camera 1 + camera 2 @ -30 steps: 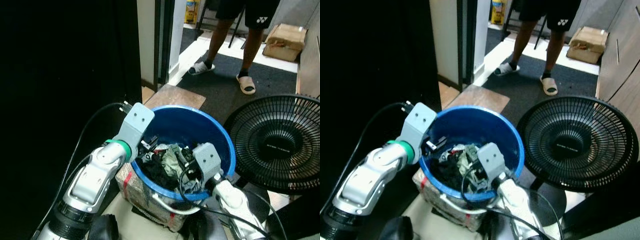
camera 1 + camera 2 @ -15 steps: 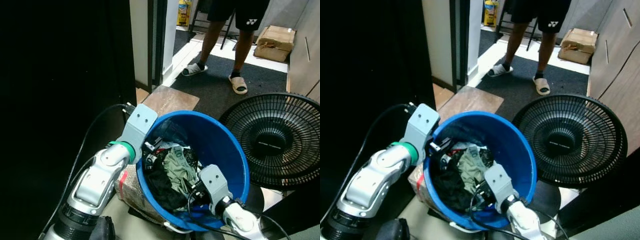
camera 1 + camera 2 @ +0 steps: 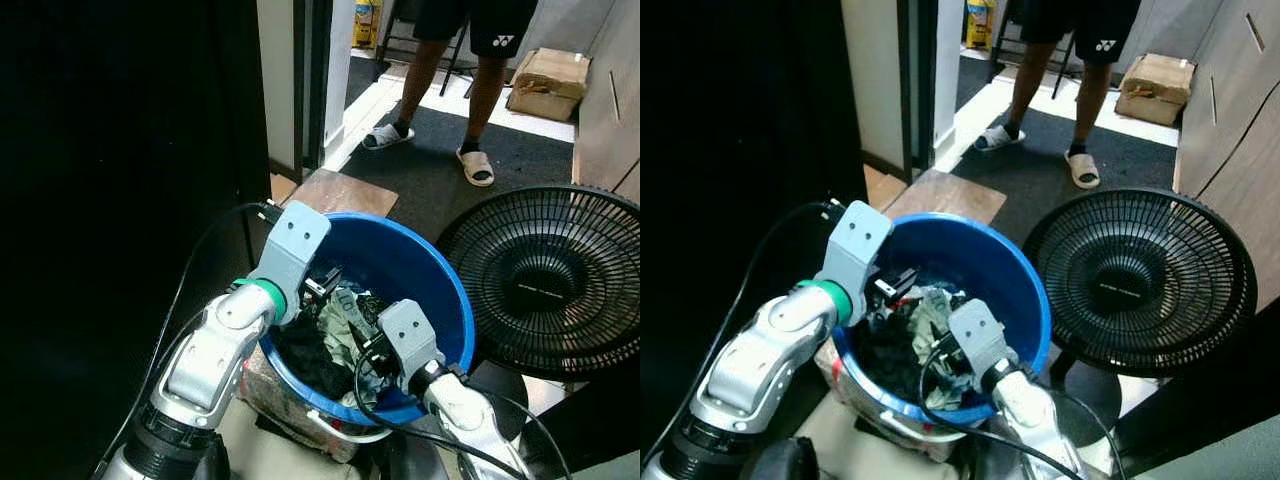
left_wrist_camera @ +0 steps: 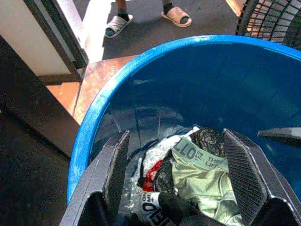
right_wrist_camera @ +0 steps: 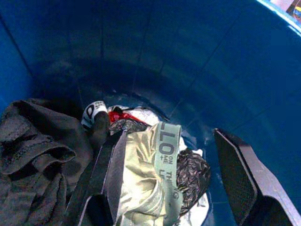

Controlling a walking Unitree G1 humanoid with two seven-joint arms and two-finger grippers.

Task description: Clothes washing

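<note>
Sitting in the blue tub (image 3: 440, 290), the clothes (image 3: 335, 335) wait for washing, so we reach both claws in. Our left gripper (image 4: 176, 165), from nine o'clock, hangs wide apart, holding nothing. Our right gripper (image 5: 164, 179), from five o'clock, is apart too, one finger above the pale cloth.

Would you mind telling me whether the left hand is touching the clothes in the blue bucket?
Apart. In the left wrist view, the left hand has its fingers spread above the clothes, with the blue bucket wall visible between them.
</note>
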